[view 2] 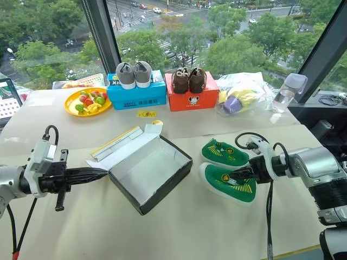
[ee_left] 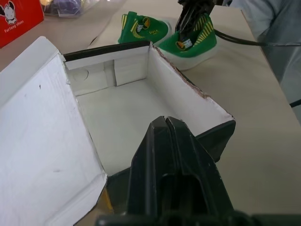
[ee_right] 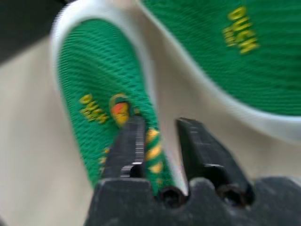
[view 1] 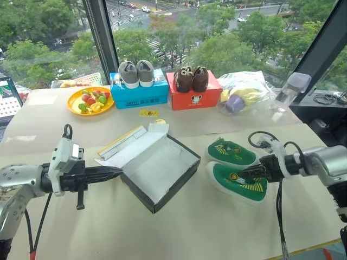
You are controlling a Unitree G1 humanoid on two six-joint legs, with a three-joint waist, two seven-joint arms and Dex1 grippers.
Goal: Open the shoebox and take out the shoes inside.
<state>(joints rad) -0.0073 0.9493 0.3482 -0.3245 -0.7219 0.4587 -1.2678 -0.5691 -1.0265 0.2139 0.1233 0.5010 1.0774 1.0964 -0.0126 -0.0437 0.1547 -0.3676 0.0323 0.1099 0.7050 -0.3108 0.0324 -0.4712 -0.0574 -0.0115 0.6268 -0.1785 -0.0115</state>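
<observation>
Green knitted fabric over white rubbery soles: the pair of small green slip-on shoes with yellow stripe markings (view 1: 234, 167) is lying side by side on the beige table covering (view 1: 217, 227), just to the right of the flat cardboard shoebox with dark sides and a white inside (view 1: 160, 173). The box is standing empty, its lid folded back.

The right gripper (view 2: 234, 174) is resting at the nearer shoe (view 1: 238, 182), its two black fingers (ee_right: 129, 141) standing slightly apart and straddling the shoe's side edge; whether they are pinching it I cannot tell. The left gripper (view 1: 116, 173), fingers pressed together, is bearing against the near left wall of the box.

These shoes are probably handling as light, soft things: the upper is likely giving under a pinch while the sole is staying firmer. The heel rim looks like the sensible hold, since the mesh should be offering friction. The box, being thin card, is likely sliding easily.
</observation>
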